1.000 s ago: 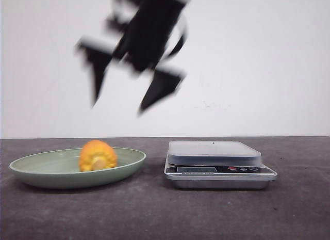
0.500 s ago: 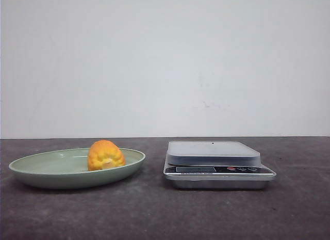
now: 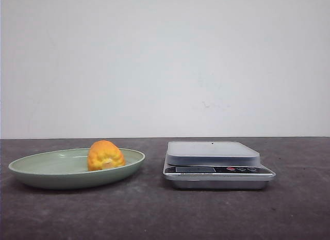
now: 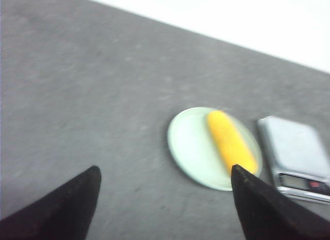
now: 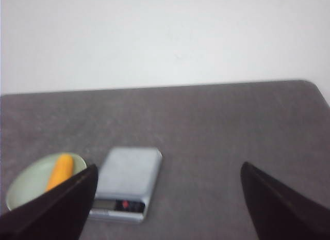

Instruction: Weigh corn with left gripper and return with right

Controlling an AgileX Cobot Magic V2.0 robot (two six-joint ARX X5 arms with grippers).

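Observation:
The orange-yellow corn [image 3: 105, 155] lies in a pale green plate [image 3: 46, 174] on the left of the dark table. In the left wrist view the corn [image 4: 231, 142] shows as a long cob across the plate [image 4: 188, 147], far below. My left gripper [image 4: 165, 173] hangs high above the table, open and empty, its black fingertips [image 4: 85, 186] wide apart. My right gripper [image 5: 167, 170] is also high up, open and empty. Neither gripper shows in the front view. The silver scale [image 3: 214, 153] stands right of the plate with nothing on its platform.
The scale [image 5: 129, 180] has a display and red button along its front edge. A white wall runs behind the table. The table's far right corner [image 5: 309, 85] appears in the right wrist view.
A black gripper that hung blurred above the plate a second ago has left the front view. The corn has rolled slightly to the right in the plate.

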